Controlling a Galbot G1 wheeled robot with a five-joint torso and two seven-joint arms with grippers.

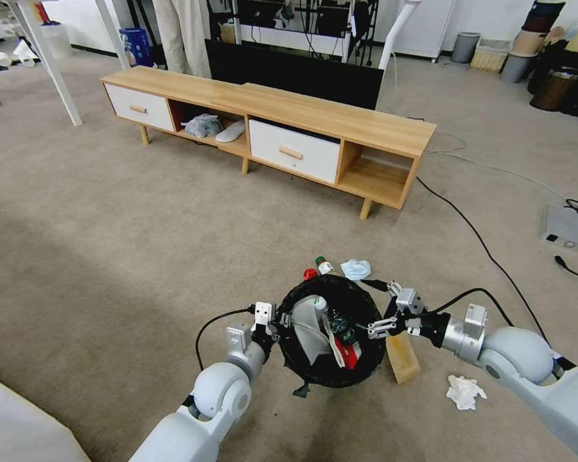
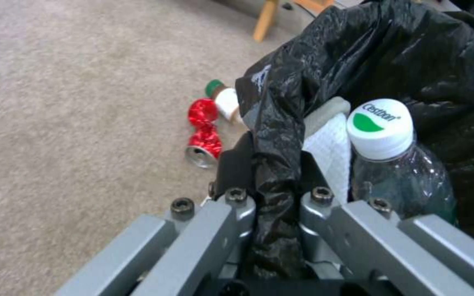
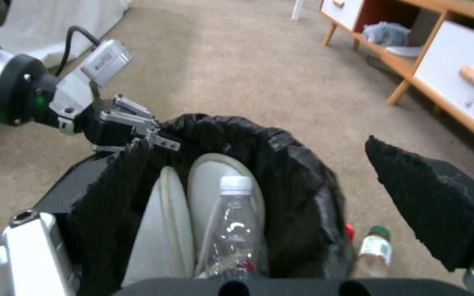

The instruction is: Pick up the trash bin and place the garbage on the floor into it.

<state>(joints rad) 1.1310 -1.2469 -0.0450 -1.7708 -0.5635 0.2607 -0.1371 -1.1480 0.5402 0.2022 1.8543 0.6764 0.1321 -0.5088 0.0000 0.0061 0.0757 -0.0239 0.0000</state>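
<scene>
The left gripper (image 1: 277,326) is clamping the rim of the trash bin (image 1: 366,301), its jaws pinched on the crinkly black bag; the left wrist view shows the plastic squeezed between the two fingers (image 2: 237,164), a detail the head view is too far off to resolve. The bin is being held low over the floor (image 1: 122,244), in front of the long wooden cabinet (image 1: 315,112).

The right gripper (image 1: 385,307) is hanging spread wide at the bin's opposite side, grasping nothing; the right wrist view shows its black pads (image 3: 429,197) well apart, looking down into the bin.

Inside the bin a clear bottle (image 1: 331,317) with a white cap, white slippers (image 3: 223,187) and a red-and-white snack bag (image 1: 347,353) are lying together; the snack bag is plain from the head camera alone.

Beyond the bin on the carpet a crushed red can (image 2: 204,133) and a small green-capped bottle (image 2: 223,100) are lying just beside each other, sharpest from the left wrist. The head view adds a pale blue face mask (image 1: 356,268) near them, a brown paper bag (image 1: 403,359) beside the bin under the right gripper, and a white tissue (image 1: 464,391) near the right arm.
</scene>
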